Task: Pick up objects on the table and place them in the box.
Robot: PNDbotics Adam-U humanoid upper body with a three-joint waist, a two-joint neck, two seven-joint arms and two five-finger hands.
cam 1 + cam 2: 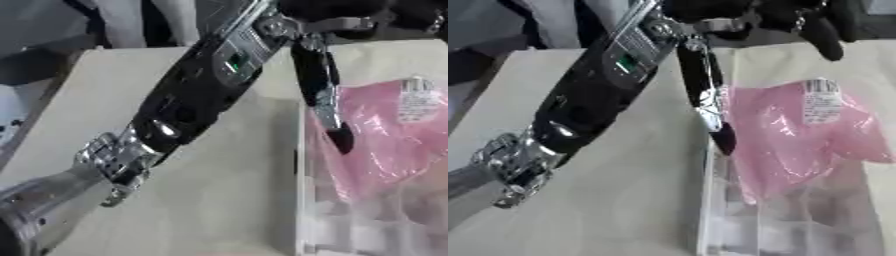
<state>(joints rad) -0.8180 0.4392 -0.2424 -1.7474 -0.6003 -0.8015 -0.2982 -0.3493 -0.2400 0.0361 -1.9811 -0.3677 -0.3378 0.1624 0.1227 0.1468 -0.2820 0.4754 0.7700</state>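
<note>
My left arm reaches from the lower left across the table to the far edge, and my left hand (741, 14) hangs above the far end of the clear plastic box (707, 215). The hand is open. One long black finger (702, 75) points straight down along the box's left wall, and another finger (826, 37) sticks out to the right. A pink plastic bag (798, 135) with a white printed label (822, 100) lies on top of the box below the hand; no finger curls round it. My right hand shows in neither view.
The beige table (219, 200) stretches left of the box, crossed by my forearm (184, 110). The table's left edge (39, 107) drops to the floor. Grey cloth shows past the far edge.
</note>
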